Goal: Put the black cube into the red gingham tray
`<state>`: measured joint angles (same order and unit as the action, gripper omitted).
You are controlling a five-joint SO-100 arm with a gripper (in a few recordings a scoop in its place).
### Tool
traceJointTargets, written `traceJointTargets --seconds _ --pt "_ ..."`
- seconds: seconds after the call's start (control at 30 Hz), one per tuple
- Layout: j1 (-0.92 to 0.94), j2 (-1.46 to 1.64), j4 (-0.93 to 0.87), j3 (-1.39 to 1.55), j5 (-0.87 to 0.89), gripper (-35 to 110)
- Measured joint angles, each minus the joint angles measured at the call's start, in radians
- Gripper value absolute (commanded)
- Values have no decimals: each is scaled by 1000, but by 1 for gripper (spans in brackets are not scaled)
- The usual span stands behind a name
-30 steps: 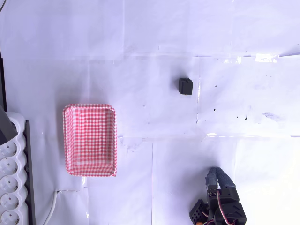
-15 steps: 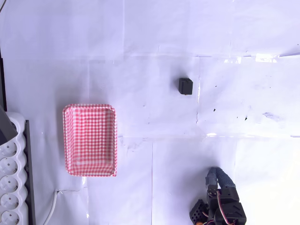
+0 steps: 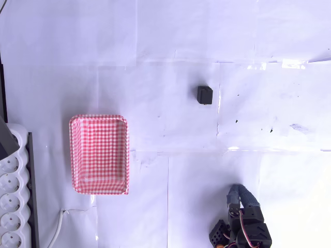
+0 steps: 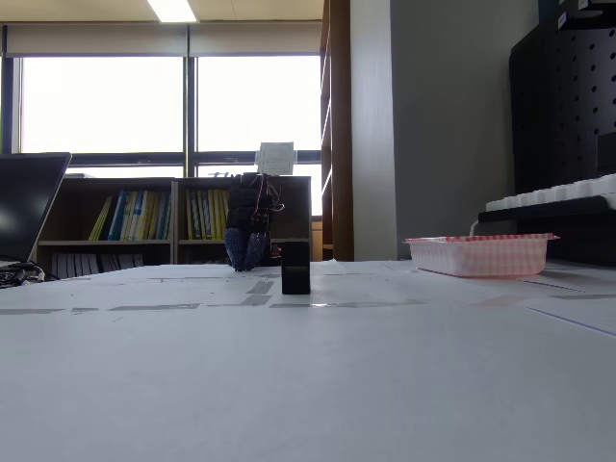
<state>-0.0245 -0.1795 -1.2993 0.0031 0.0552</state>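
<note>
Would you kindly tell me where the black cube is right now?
In the overhead view the black cube sits alone on the white table, up and right of the red gingham tray, well above the arm.

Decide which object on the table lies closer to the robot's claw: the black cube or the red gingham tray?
The black cube. In the overhead view it sits almost straight above the claw, while the red gingham tray lies far off left.

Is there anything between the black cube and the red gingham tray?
Nothing: in the overhead view, bare white table separates the black cube from the red gingham tray.
</note>
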Motion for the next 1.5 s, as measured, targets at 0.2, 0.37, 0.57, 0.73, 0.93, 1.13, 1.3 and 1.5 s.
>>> traceJointTargets --seconds 0.2,0.37,0.57,0.73,0.93,1.13,1.3,1.5 --pt "0 0 0 0 0 0" --pt "2 0 0 0 14 0" --pt "-5 89 275 2 141 3" --pt "-43 488 701 29 207 29" --pt "-104 953 1132 115 114 51" --pt "-127 1236 1532 130 38 57" --pt "-132 1470 1842 147 18 57" --pt "-143 1769 2128 249 18 57"
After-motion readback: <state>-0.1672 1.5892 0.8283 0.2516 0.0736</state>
